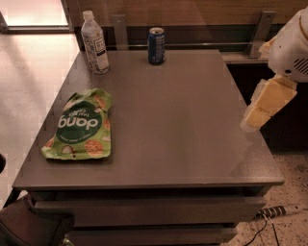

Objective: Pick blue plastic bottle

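Bottle (95, 43) upright, white cap on, at the far left corner of the grey table (183, 125), well apart from the pincer (255, 115) hanging at the table's right edge, wide open. Along the far edge a dark blue can (156, 45); nearer on the left a green snack bag (82, 126) lying flat. Pale floor (29, 72) to the left, wood panelling (192, 12) behind, a power strip (279, 210) on the ground at lower right
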### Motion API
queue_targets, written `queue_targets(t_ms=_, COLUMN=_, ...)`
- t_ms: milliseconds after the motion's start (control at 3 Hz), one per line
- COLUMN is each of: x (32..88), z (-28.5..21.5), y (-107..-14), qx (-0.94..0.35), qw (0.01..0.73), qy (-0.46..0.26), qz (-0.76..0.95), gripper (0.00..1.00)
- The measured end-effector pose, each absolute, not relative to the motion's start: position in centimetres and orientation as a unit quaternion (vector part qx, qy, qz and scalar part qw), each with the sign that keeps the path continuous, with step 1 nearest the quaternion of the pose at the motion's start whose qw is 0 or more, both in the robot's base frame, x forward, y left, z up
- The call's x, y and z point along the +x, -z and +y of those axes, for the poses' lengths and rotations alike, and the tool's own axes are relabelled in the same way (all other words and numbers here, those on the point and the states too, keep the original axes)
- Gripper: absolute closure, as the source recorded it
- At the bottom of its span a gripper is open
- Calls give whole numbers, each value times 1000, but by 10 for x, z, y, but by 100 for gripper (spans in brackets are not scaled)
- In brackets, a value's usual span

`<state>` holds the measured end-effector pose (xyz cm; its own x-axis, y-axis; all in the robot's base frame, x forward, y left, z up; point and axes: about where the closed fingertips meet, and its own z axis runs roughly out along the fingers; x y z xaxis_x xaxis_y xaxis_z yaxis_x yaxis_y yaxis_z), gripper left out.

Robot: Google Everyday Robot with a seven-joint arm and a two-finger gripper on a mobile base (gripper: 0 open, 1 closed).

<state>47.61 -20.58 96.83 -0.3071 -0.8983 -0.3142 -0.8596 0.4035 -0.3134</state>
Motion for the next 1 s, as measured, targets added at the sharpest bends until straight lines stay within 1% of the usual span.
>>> queue_targets(t_ms=333, x=492, z=-189, y=-932, qx=-483, qw=263, qy=0, qz=835, gripper=0)
queue_targets(t_ms=667, x=502, z=-169, y=-898, qx=-435, qw=316, qy=-70, qz=840, gripper=0)
queue_targets(t_ms=1000, x=536, z=-143, y=-895, qx=-420, qw=410, qy=-126, qz=800, gripper=0)
